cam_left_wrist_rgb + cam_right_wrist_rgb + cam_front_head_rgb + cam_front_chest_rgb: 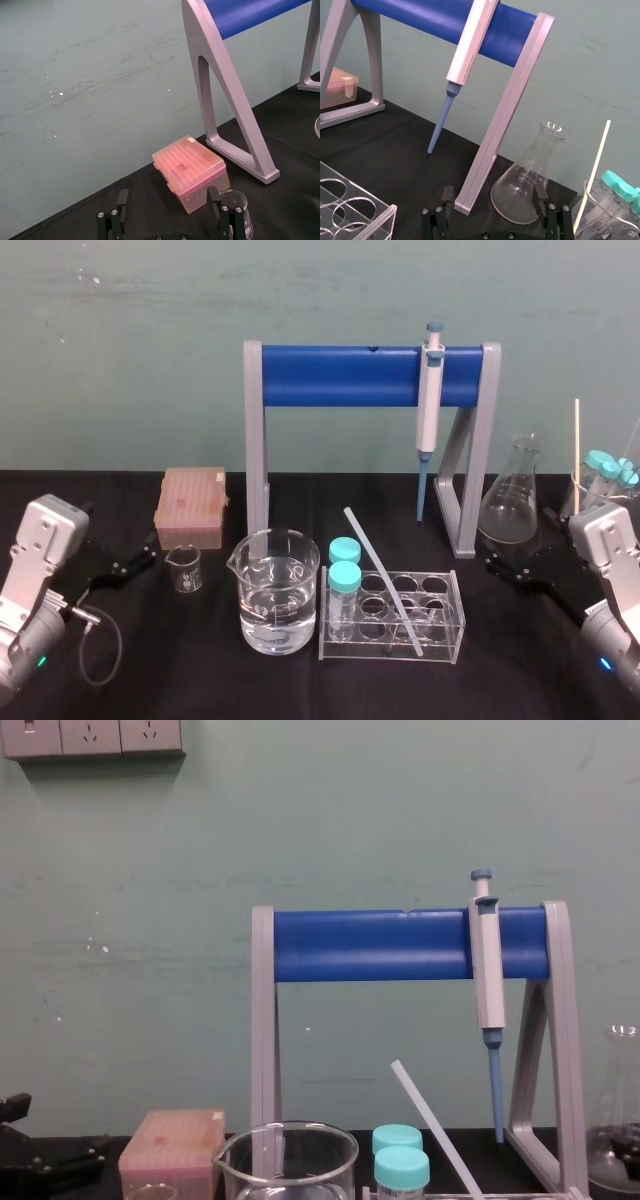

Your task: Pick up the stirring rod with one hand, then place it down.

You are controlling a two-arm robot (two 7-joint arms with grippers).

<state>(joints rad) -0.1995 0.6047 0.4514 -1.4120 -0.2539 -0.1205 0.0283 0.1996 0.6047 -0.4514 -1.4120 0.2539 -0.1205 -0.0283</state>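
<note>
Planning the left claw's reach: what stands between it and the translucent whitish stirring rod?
Head view: small clear glass beaker, large part-filled glass beaker, two teal-capped tubes beside the stirring rod.

Was a lab bench, w/ chem kit on it: pipette (pixel 430 400) hung on a blue & grey stand (pixel 340 377), pink tip box (pixel 192 502), big beaker (pixel 277 590) w/ clear liquid, clear tube rack (pixel 440 625) w/ teal-capped tubes (pixel 344 585) & the stirring rod (pixel 382 580), conical flask (pixel 512 495). Black tabletop (pixel 200 680), plain teal wall (pixel 120 340) behind.
</note>
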